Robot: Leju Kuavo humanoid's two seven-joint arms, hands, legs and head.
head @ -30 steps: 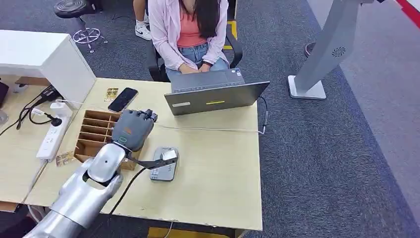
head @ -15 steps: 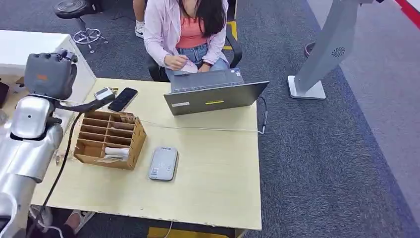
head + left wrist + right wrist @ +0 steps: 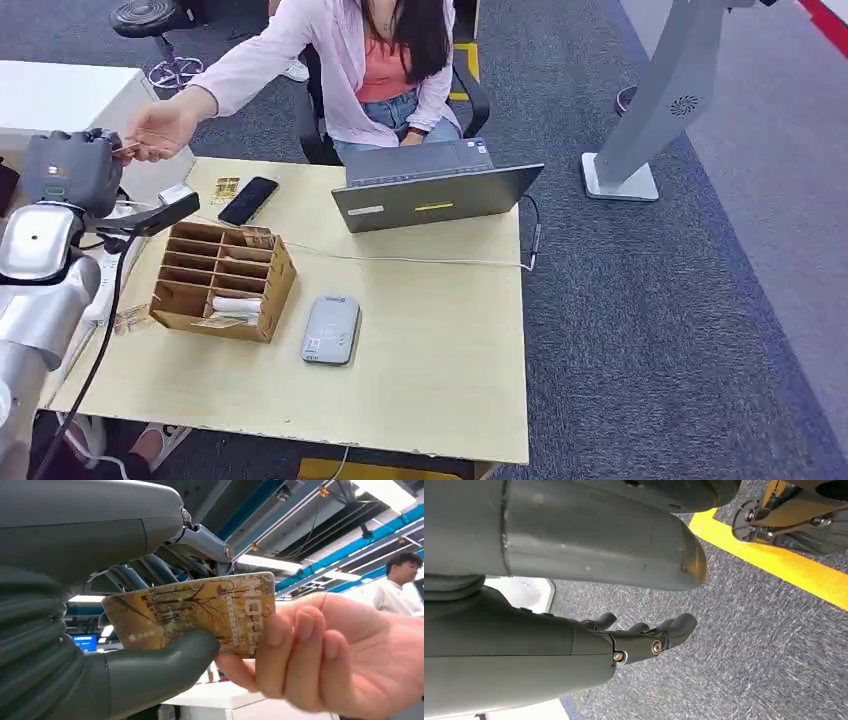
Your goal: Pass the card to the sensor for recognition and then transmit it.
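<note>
Head view, left hand: the left hand (image 3: 72, 170) is raised at the far left of the table (image 3: 440, 340), beside a white cabinet (image 3: 70, 100).
Head view, person: a seated person's hand (image 3: 160, 128) reaches across to the left hand; a sliver of the card (image 3: 127, 148) seems to show between them, though it is too small to be sure.
Head view, table: a wooden organizer (image 3: 222, 280) sits left of centre, the grey sensor (image 3: 331, 329) just right of it on the near side, a laptop (image 3: 432, 190) and a phone (image 3: 248, 200) on the far side.
Left wrist view, card: the card (image 3: 200, 612), yellow-brown with tree drawings, is pinched between the left hand's thumb and its dark fingers (image 3: 150, 570).
Left wrist view, person: the person's fingers grip the card's other end.
Right wrist view, right hand: the right hand (image 3: 644, 635) hangs over grey carpet, holding nothing, fingers loosely extended and apart.
</note>
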